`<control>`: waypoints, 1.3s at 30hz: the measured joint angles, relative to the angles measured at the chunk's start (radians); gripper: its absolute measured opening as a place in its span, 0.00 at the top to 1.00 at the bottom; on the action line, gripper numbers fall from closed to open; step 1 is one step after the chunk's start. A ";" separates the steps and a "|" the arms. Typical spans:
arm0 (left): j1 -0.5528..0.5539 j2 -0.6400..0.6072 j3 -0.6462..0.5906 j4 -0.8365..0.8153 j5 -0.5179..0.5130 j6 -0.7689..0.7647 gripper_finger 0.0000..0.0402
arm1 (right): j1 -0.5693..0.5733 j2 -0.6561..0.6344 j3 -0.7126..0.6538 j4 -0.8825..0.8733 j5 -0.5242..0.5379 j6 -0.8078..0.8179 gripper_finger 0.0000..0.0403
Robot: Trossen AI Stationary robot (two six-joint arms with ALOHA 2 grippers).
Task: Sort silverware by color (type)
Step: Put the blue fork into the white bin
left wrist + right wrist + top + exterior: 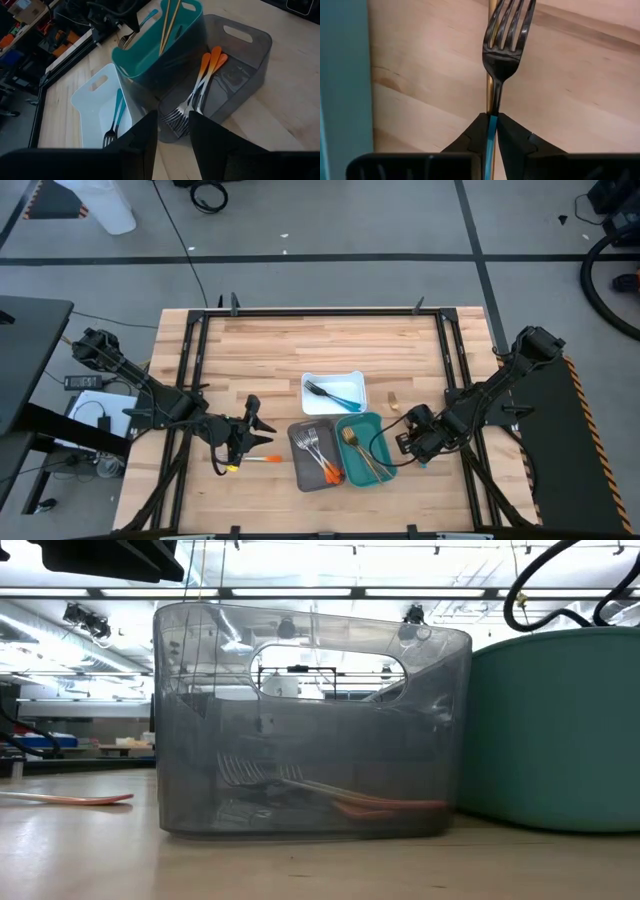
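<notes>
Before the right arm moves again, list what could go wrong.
1. The right claw pinches the blue-handled fork only by the thin edge of its handle; it could twist or slip out.
2. A gold utensil lies right behind the fork, so the pinch may drag it along.
3. The right claw sits beside the teal tray, which holds gold pieces; dropping the fork there would missort it.

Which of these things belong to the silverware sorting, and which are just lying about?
Job: blue-handled fork in the right claw; orange-handled piece on the table; orange-handled forks in the grey tray; teal tray; white tray.
Lying about: floor cables; white object on the floor.
</notes>
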State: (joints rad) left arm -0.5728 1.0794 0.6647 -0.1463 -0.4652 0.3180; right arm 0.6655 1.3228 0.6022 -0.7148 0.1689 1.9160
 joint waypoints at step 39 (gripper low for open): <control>0.000 0.000 0.000 0.001 0.000 0.008 0.71 | -0.035 0.000 0.000 -0.009 0.114 -0.029 0.79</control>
State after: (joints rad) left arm -0.5728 1.0794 0.6647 -0.1455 -0.4654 0.3260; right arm 0.6302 1.3228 0.6022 -0.7238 0.2834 1.8874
